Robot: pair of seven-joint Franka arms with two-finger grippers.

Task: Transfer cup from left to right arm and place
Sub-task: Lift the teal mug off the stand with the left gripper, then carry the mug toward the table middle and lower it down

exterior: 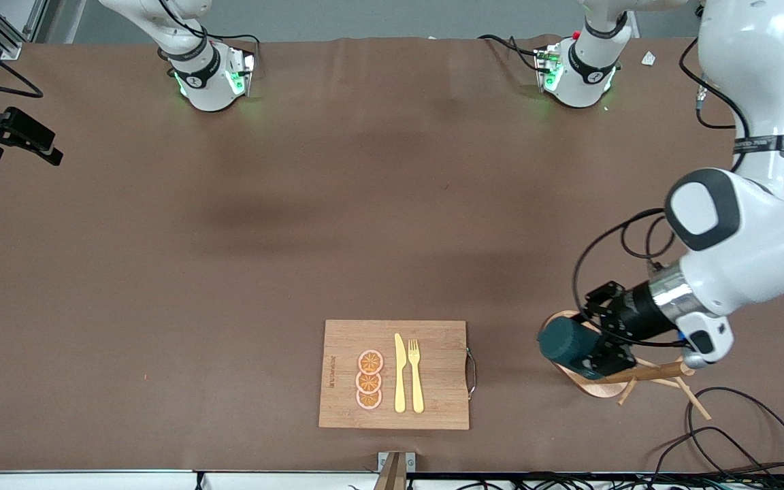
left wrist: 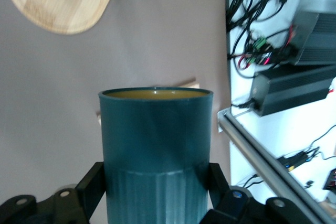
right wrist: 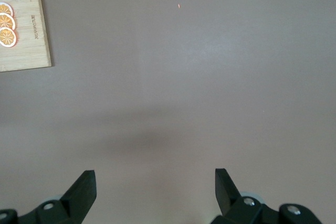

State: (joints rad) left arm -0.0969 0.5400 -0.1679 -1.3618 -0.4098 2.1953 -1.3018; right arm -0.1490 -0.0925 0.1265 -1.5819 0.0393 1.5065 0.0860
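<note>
The jaws of the right gripper [right wrist: 152, 192] stand spread wide with nothing between them, and only bare brown bench [exterior: 160, 272] shows beneath in the right wrist view; in the front view this gripper is at the far left edge, its arm waiting, with the base at the upper left. Going rightward along the lower part of the front view, a wooden cutting board [exterior: 344, 408] lies at lower centre, carrying three orange slices [exterior: 369, 380], a yellow knife [exterior: 399, 373] and a yellow fork [exterior: 416, 374]. At the lower right, the jaws of the left gripper [exterior: 593, 350] pinch the cup [exterior: 564, 342] by its lower body, one on each side, as the left wrist view shows. The cup lies on its side in the grip, over the rounded base of the wooden peg stand [exterior: 603, 389], whose pegs stick out toward the lower right corner. Whether the cup touches the stand cannot be told.

From here, the chief risk seems to be the stand: a peg could catch the cup or the jaws and drag the stand along as the arm moves away. The handover is another weak point, since the left jaws hold the lower part and the right jaws must find free wall near the rim; a poor alignment or an early release could drop the cup onto the bench.
</note>
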